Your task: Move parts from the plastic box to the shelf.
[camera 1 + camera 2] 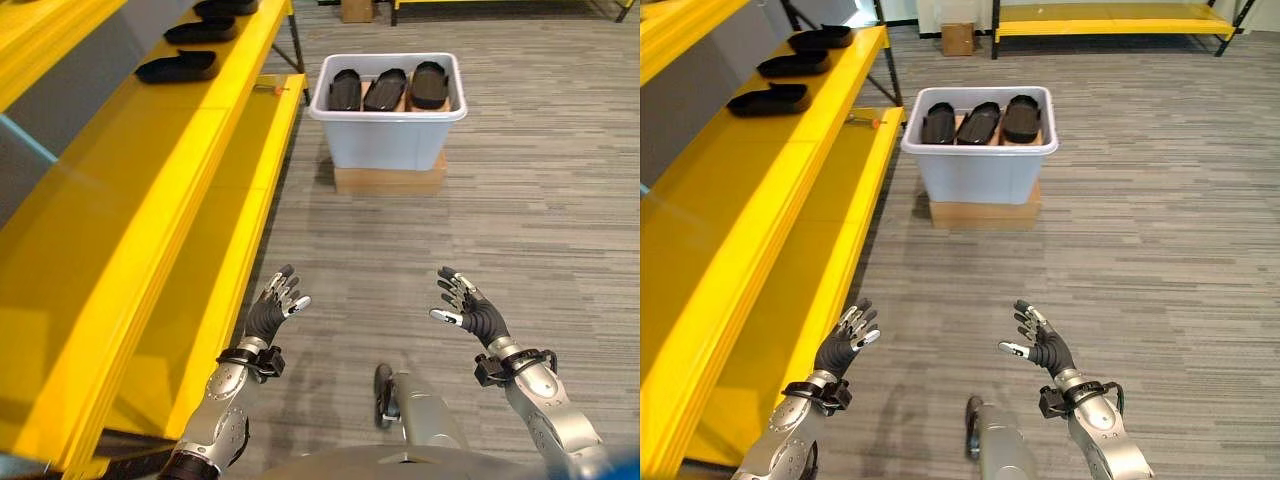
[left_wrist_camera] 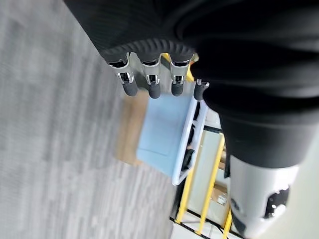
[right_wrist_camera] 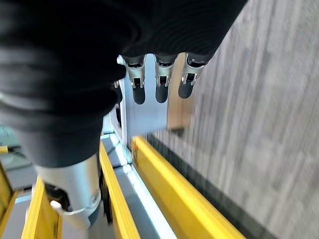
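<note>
Left eye view: You held both hands empty, palms facing each other, well short of the plastic box (image 1: 388,120). The left hand (image 1: 272,310) and right hand (image 1: 470,310) had their fingers spread and relaxed, probably ready to take a part from both ends. The box sat on a low cardboard base (image 1: 390,180), likely to raise it. Three dark parts (image 1: 386,90) lay side by side inside it, their long axes pointing from you toward the box's far wall.

Right eye view: Left of the box, the yellow shelf (image 1: 790,150) already carried three similar parts (image 1: 770,100), long axes lying across the shelf.

Left wrist view: Straight fingers (image 2: 149,84); the box lay beyond.

Right wrist view: Fingers (image 3: 159,87) likewise straight, holding nothing.
</note>
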